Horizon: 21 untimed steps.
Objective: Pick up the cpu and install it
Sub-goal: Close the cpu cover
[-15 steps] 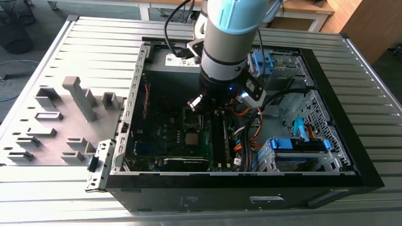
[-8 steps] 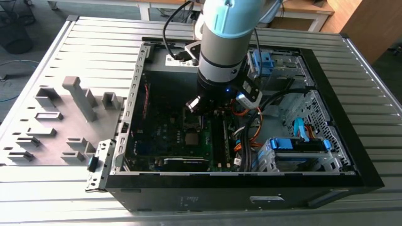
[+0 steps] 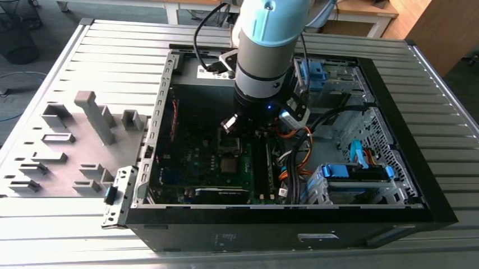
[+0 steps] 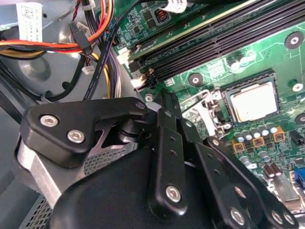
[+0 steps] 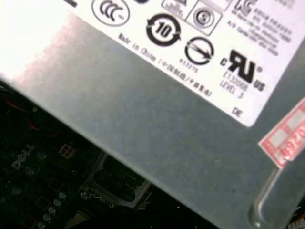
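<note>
I have one slatted metal tabletop (image 3: 112, 45), and on it one open computer case (image 3: 389, 101) lying on its side. One arm (image 3: 266, 39) reaches down into the middle of the case. On the exterior view's left of the case, one grey tray (image 3: 45, 162) carries several upright grey blocks. Inside the case I count one power supply box (image 5: 157, 124), one green motherboard (image 3: 217, 162) and two blue drive brackets. A bundle of orange, yellow and black cables (image 4: 62, 45) runs beside the board, near the hand (image 4: 167, 124). The hand is shut on nothing. The one cpu (image 4: 251, 101) lies flat in its socket (image 4: 252, 82) on the board, apart from the hand.
</note>
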Motion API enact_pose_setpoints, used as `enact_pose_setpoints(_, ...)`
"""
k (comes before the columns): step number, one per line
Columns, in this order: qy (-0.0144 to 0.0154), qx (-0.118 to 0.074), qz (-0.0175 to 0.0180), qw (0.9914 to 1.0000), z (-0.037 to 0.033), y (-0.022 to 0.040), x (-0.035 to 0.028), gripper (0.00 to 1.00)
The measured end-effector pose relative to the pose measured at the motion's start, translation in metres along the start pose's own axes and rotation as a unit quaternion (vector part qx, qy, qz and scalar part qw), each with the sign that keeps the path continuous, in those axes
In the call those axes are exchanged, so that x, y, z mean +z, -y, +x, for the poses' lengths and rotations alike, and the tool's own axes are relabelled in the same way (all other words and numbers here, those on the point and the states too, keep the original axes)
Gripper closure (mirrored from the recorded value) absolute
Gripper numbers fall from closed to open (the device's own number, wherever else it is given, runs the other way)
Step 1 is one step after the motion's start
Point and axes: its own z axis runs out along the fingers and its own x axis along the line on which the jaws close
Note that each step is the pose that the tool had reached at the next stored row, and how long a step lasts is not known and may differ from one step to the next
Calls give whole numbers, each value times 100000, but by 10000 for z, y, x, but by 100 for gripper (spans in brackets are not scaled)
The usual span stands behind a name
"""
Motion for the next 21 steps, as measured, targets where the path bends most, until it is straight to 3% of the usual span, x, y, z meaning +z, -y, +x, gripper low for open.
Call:
enact_pose_setpoints(7, 313, -44, 159, 99999, 58, -41, 6, 89)
enact_pose_setpoints(14, 407, -33, 72, 99999, 66, -43, -1, 89)
enact_pose_setpoints(21, 503, -76, -99, 99999, 76, -25, -90, 89)
